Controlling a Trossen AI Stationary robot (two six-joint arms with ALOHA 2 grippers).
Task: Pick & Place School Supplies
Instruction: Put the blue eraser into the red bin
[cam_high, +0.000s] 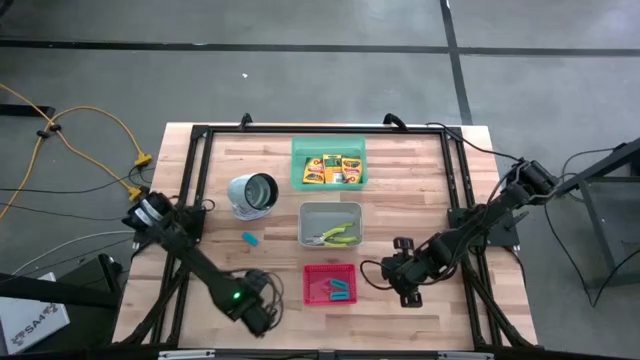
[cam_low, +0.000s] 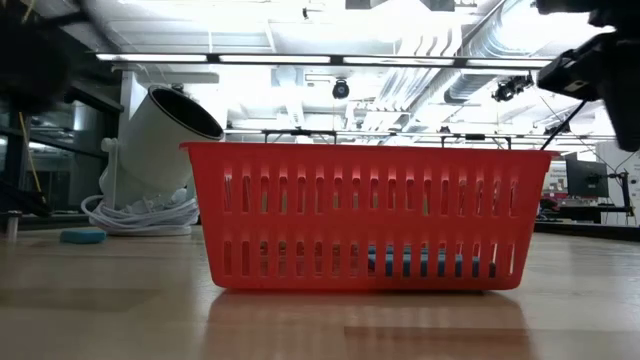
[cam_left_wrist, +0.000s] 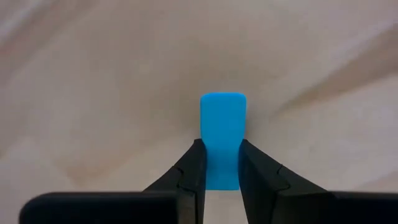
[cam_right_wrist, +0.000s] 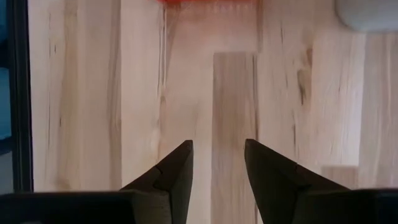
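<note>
One light-blue piece (cam_left_wrist: 222, 140) stands clamped between the left gripper (cam_left_wrist: 221, 163) fingers at the high view's lower left, its long axis running straight out from them, the red tray (cam_high: 330, 270) just right; the right gripper (cam_right_wrist: 218, 163) waits with fingers apart, holding nothing.

The high view looks straight down on the whole table (cam_high: 400, 150). The low view, at tabletop level, faces the red tray (cam_low: 365, 215) closely. Both share it, at six o'clock overhead; wrist views look closely at the wood.
</note>
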